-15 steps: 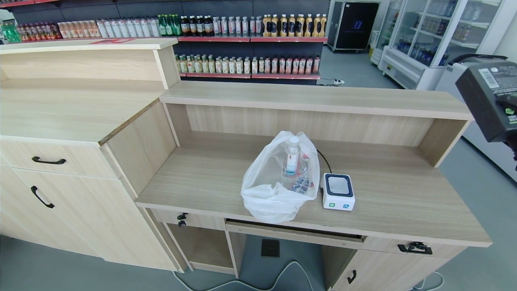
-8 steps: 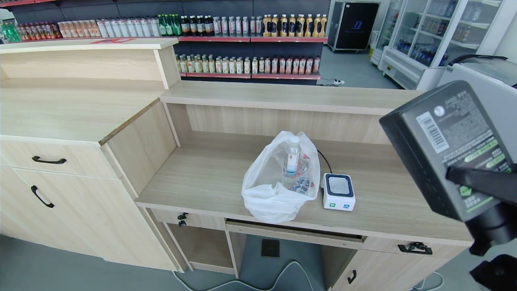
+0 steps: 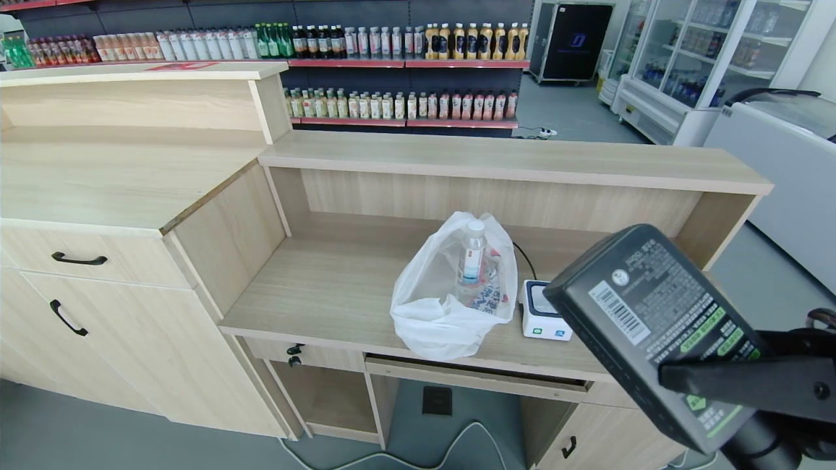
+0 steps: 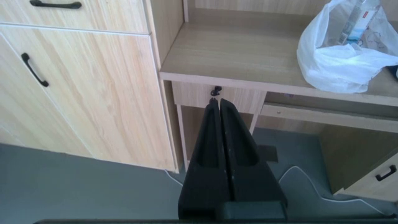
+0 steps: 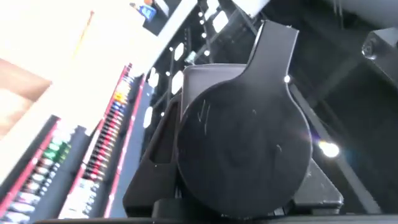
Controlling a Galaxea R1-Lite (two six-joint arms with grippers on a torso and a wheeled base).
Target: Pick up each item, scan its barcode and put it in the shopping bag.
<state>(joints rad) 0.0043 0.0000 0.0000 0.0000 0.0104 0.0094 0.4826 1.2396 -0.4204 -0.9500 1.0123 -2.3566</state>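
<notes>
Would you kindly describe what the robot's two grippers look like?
Both are matte black. The left gripper has two long fingers tapering to narrow tips from a broader base. The right gripper shows a flat, bar-like finger with a small round fastener near its base.

Right claw (image 3: 679, 384) raised, clamped; left claw (image 4: 219, 107) closed.

counter (image 3: 326, 287): matt wood-grain laminate. shopping bag (image 3: 424, 313): thin translucent plastic, crinkled. scanner (image 3: 537, 324): smooth white plastic. black box (image 3: 643, 329): matt, paper-looking labels.
</notes>
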